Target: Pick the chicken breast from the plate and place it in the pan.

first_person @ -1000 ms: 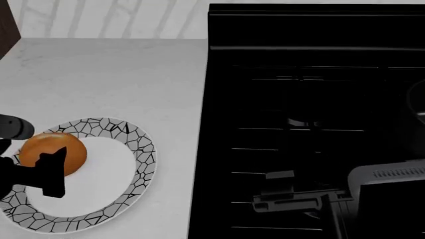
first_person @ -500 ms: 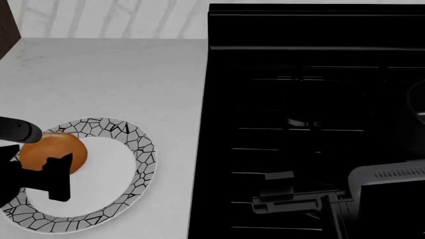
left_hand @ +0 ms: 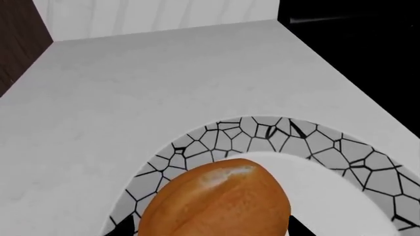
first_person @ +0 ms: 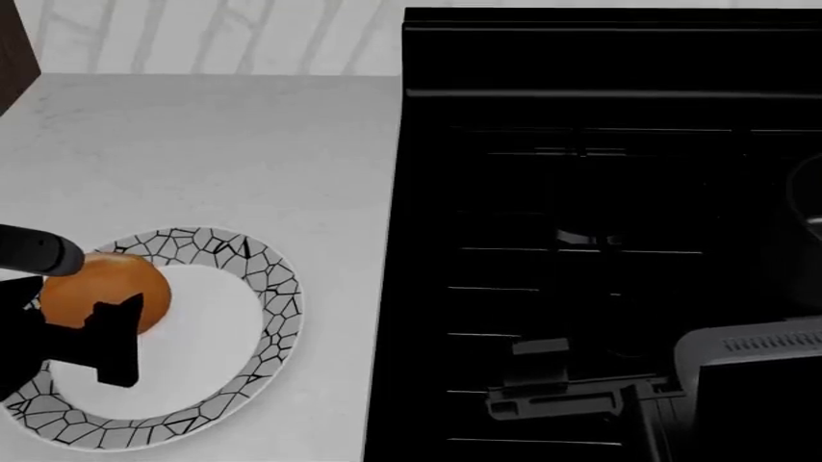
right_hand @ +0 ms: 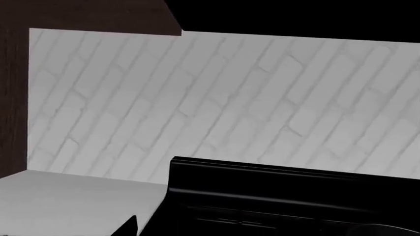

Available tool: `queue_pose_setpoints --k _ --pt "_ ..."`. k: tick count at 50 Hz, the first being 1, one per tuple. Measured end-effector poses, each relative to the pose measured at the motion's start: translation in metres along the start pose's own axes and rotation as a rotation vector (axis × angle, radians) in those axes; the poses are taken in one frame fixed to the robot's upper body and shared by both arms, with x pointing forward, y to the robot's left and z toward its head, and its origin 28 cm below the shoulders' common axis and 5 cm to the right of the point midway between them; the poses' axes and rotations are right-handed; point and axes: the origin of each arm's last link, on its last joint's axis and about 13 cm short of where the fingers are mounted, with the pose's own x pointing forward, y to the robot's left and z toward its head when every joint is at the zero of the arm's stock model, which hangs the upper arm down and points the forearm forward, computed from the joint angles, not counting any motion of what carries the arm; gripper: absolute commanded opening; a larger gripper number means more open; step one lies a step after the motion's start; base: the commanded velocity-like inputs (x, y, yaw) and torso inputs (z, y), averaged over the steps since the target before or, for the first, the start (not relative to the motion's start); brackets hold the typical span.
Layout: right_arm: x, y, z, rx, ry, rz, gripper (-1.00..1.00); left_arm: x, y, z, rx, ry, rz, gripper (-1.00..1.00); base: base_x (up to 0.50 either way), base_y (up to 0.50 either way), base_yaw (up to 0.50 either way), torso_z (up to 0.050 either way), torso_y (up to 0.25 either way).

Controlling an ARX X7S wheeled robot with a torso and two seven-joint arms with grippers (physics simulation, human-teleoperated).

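Straddling the smooth, rounded orange-brown chicken breast [first_person: 103,290] on the white, black-mosaic-rimmed plate [first_person: 264,289] on the pale counter [first_person: 231,154], left pincer [first_person: 80,298] closed, gripping it. Risking a slippery lump squirting sideways or the plate skidding if held off-centre.

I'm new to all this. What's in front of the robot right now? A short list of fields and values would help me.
food: chicken breast, orange-brown lump lying on the plate
plate: white with a black mosaic rim, on the pale counter
stove: black cooktop to the right of the counter
pan: only a dark sliver at the head view's right edge
left pincer: straddling the chicken; closed, gripping it
right pincer: low over the stove, holding nothing
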Motion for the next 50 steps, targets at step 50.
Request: queue_pose_setpoints --k 50 --pt "0.034 -0.014 0.038 0.0 -0.194 -0.097 1.0 -0.07 -0.023 0.098 0.132 -0.451 -0.031 -1.0 0.0 -0.29 0.0 0.0 0.0"
